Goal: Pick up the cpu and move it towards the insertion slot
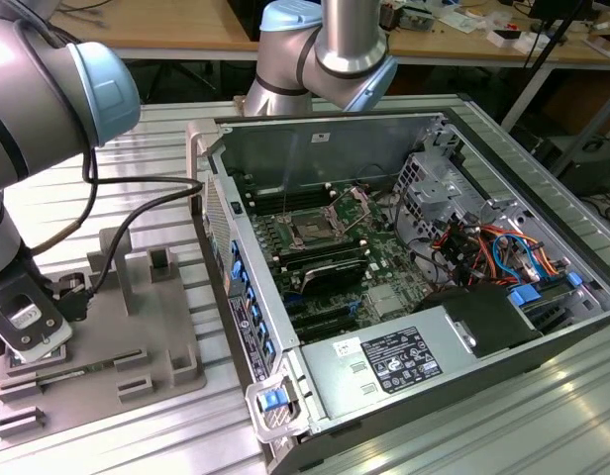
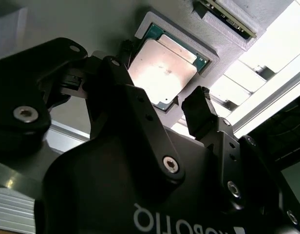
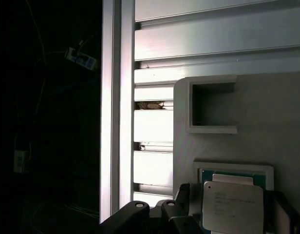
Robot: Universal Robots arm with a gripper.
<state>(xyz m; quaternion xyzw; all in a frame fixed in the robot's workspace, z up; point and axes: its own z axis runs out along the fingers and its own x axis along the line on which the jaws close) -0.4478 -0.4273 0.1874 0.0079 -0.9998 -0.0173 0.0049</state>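
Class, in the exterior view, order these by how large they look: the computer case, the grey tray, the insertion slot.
1. computer case, largest by far
2. grey tray
3. insertion slot, plainly smallest
No two look alike.

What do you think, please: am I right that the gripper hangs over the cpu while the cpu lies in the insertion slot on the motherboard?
Not quite. The cpu lies in a recess of the grey tray, not in the insertion slot, as the first wrist view shows. The gripper does hang over it, with its jaws open either side of the recess.
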